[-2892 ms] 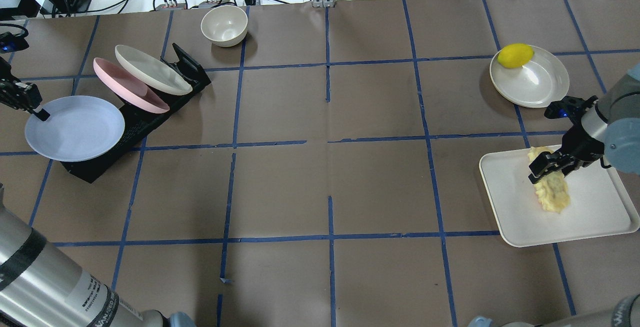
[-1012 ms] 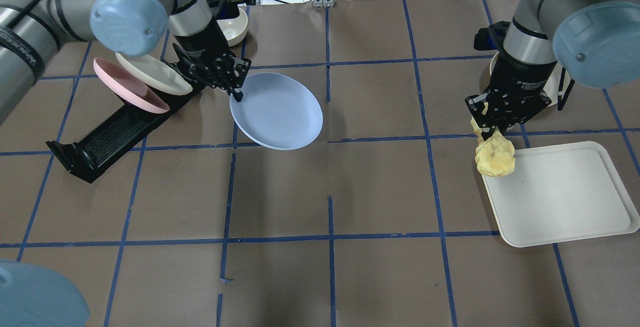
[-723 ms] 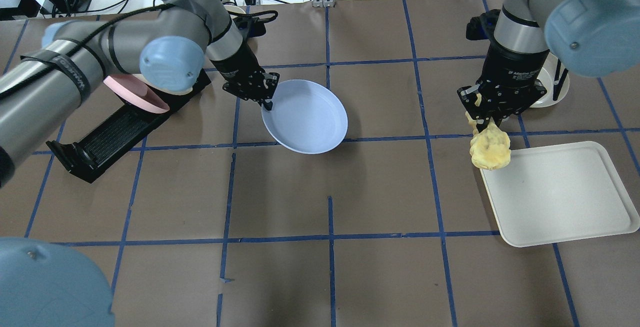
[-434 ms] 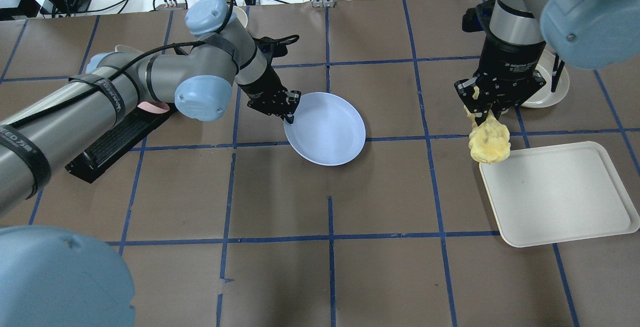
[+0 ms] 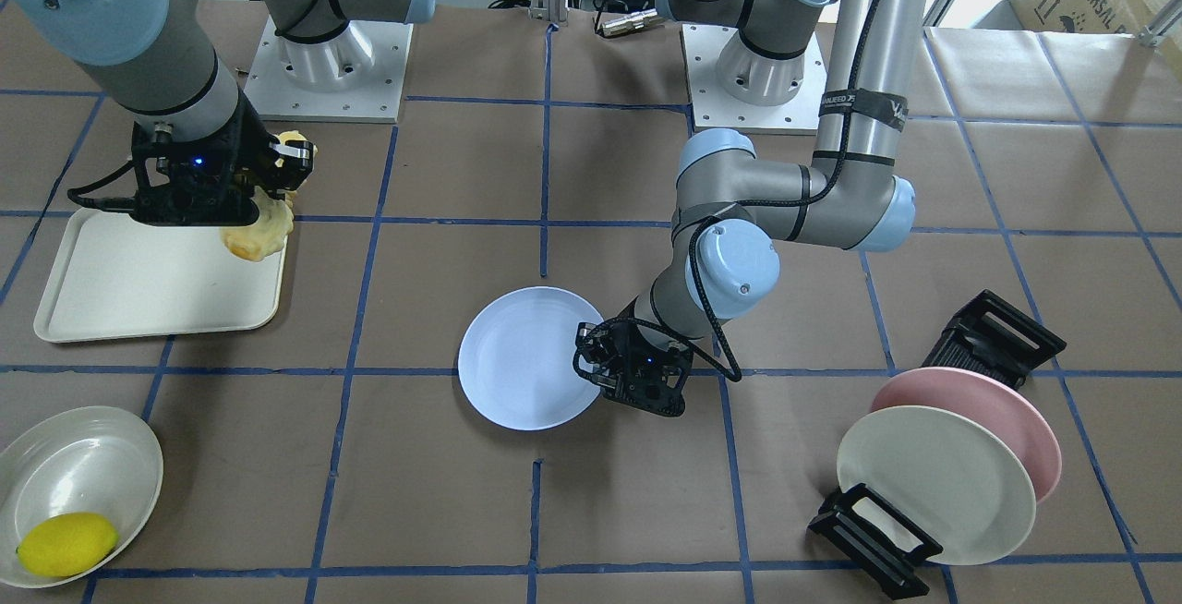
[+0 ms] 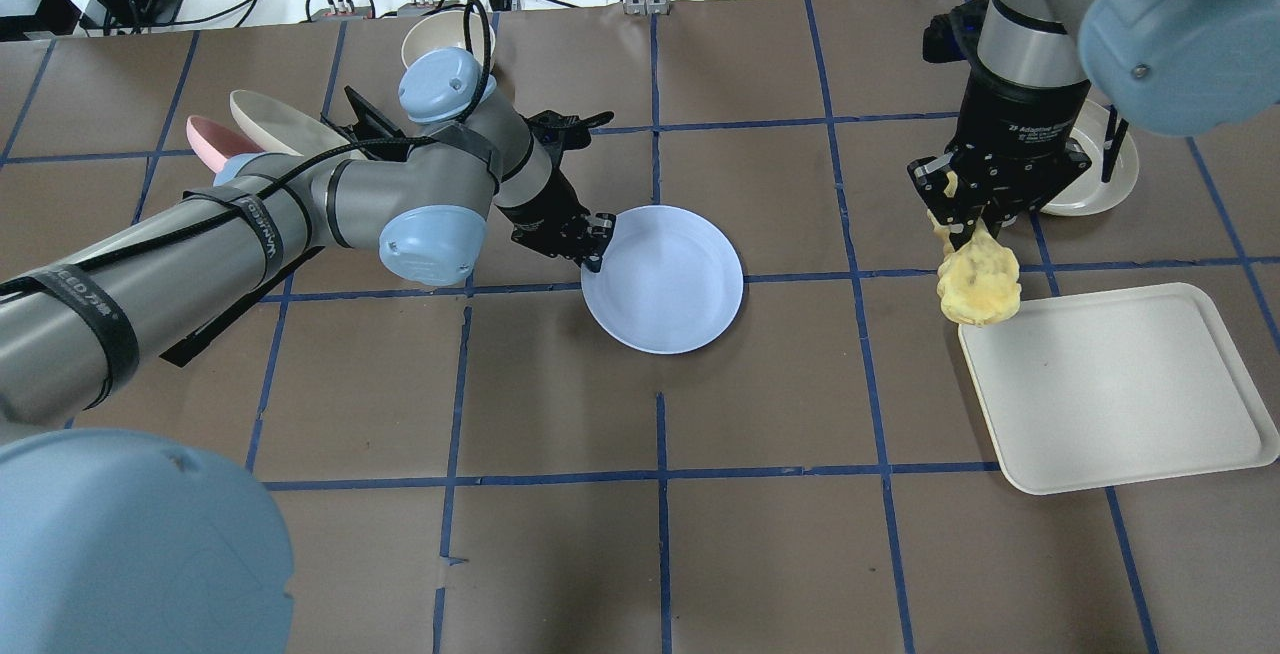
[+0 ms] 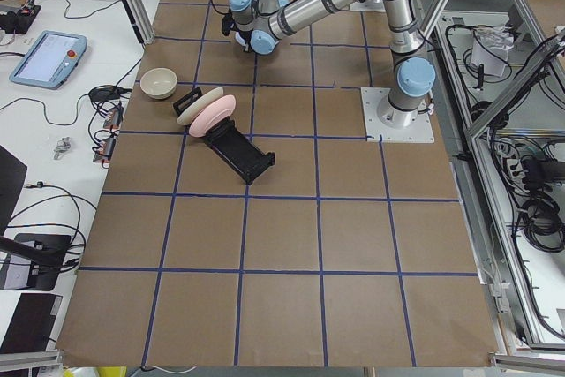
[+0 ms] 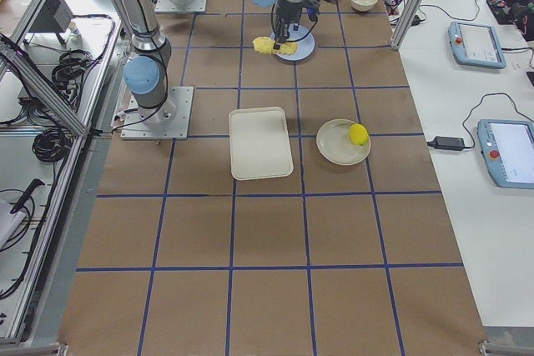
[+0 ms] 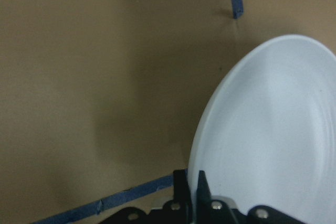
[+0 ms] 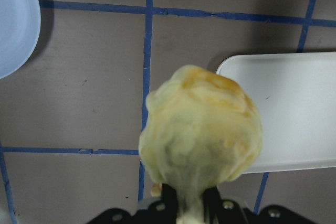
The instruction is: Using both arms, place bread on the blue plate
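Note:
The blue plate (image 6: pixel 663 279) is near the table's middle, held level by its left rim. My left gripper (image 6: pixel 597 239) is shut on that rim; the left wrist view shows the fingers (image 9: pixel 181 184) pinching the plate (image 9: pixel 273 140). I cannot tell whether the plate touches the table. My right gripper (image 6: pixel 965 219) is shut on one end of the bread (image 6: pixel 978 279), which hangs down over the white tray's far left corner. The right wrist view shows the bread (image 10: pixel 202 129) end-on and the plate's edge (image 10: pixel 16 24) at the left.
The white tray (image 6: pixel 1120 384) lies at the right. A cream dish (image 5: pixel 83 465) with a lemon (image 5: pixel 66 544) stands beyond it. A black rack (image 5: pixel 993 336) with a pink plate (image 5: pixel 1016 405) and a cream plate (image 5: pixel 933 484) stands at the left, a bowl (image 6: pixel 425 24) behind it.
My left arm has carried the blue plate from the rack rightwards to the table's middle. My right gripper has lifted the bread off the tray and moved it left.

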`<state>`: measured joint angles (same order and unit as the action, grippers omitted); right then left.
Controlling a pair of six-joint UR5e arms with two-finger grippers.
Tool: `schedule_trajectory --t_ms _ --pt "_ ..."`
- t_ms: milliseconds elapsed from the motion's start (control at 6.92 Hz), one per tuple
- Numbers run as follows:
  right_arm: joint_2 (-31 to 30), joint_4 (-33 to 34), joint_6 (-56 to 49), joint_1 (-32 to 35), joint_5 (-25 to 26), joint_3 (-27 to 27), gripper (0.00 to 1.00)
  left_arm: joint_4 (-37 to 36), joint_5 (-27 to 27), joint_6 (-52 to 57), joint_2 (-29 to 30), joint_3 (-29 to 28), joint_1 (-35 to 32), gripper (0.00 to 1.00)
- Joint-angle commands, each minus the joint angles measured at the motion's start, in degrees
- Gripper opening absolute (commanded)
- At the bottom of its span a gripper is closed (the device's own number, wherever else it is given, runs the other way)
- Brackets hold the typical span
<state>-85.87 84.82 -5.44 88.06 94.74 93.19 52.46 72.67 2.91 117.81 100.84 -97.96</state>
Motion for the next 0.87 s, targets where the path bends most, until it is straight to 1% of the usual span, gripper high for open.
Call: schedule_trajectory --t_ms 0,145,289,434,578,723 --pt "0.0 0.1 0.0 0.0 0.0 0.3 0.28 1.4 0.5 -0.8 -2.6 0.5 0.4 1.00" --pt "0.0 0.1 0.1 0.1 -0.3 0.1 0.28 3.3 0.6 -0.8 -4.8 0.5 1.1 1.00" --pt "0.6 0.8 0.2 2.1 -1.1 -0.2 0.29 7.2 3.2 -0.8 -9.7 0.6 5.1 1.00" --pt "3.1 0.9 4.3 6.9 -2.1 -2.1 0.29 12.7 3.6 -0.5 -14.1 0.2 8.0 1.00" --pt "6.7 1.6 9.5 12.7 -2.1 -6.1 0.29 18.6 8.9 -0.2 -18.3 -0.6 8.6 1.00" --pt "12.4 3.5 12.4 17.3 -2.3 -10.7 0.29 22.9 14.0 -0.1 -21.3 -2.0 8.6 1.00"
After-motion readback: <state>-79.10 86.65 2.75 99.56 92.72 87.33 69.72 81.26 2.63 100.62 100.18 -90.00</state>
